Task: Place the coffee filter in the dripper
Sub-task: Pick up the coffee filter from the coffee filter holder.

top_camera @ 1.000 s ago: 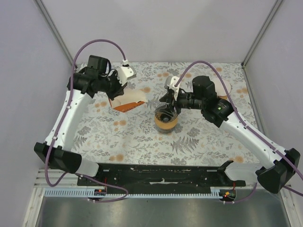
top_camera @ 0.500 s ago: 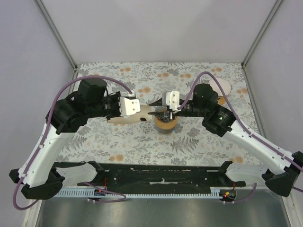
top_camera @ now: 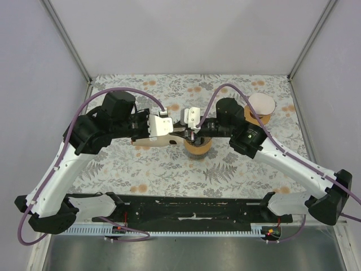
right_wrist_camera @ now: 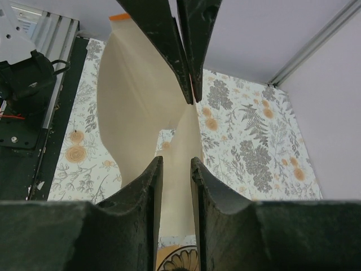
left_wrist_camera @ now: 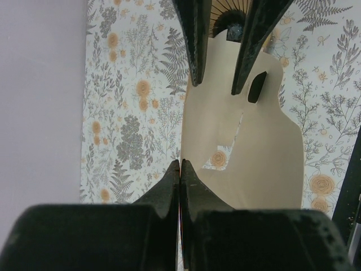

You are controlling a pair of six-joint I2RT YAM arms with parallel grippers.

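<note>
Held up in the air just beside the dripper, not in it yet: the coffee filter. Pinched at one edge by the left hand, shut tight on the paper to lift it off the table. Met at the other edge, nearest the dripper, by the right hand, partly open, a finger on each side, not squeezing. Probably meant to pull the cone open first.

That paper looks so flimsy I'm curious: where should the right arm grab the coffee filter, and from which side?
Probably the free edge opposite the left gripper. The coffee filter is a thin sheet held in mid-air, so come from the right, one finger on each face, where the right gripper straddles it.
</note>
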